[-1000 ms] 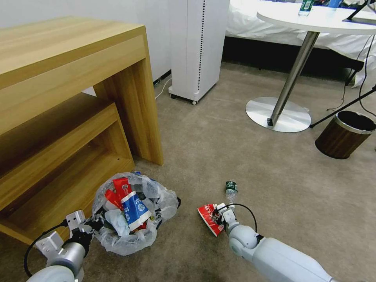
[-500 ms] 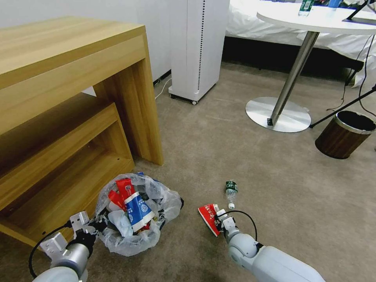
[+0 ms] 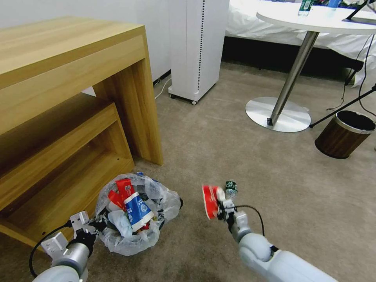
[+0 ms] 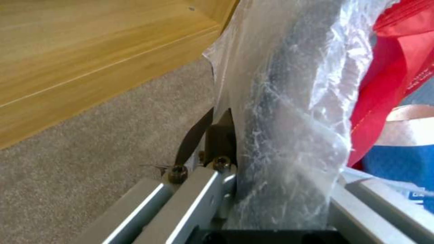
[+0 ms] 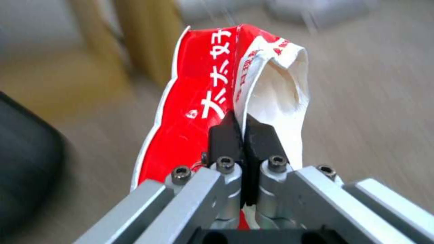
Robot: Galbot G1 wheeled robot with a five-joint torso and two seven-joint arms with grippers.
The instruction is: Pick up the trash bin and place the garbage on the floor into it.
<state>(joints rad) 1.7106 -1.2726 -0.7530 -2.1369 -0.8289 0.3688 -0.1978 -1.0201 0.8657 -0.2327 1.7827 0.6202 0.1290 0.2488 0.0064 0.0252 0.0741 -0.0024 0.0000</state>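
- Head view: the right gripper (image 3: 220,206) holds a red wrapper (image 3: 210,201) clear of the floor (image 3: 274,176), with a green-label bottle (image 3: 231,188) lying on the carpet just beyond. The trash bin (image 3: 133,219), its bag stuffed with red wrappers and a blue-white carton (image 3: 139,209), sits by the wooden desk (image 3: 70,98), the left gripper (image 3: 98,226) at its near rim.
- Left wrist view: fingers (image 4: 220,135) are clamped on the bin's bag-covered rim (image 4: 280,135), a grip the head view leaves unclear.
- Right wrist view: black fingertips (image 5: 226,135) are pressed together, pinching the wrapper's (image 5: 199,101) edge; its white inside gapes open.
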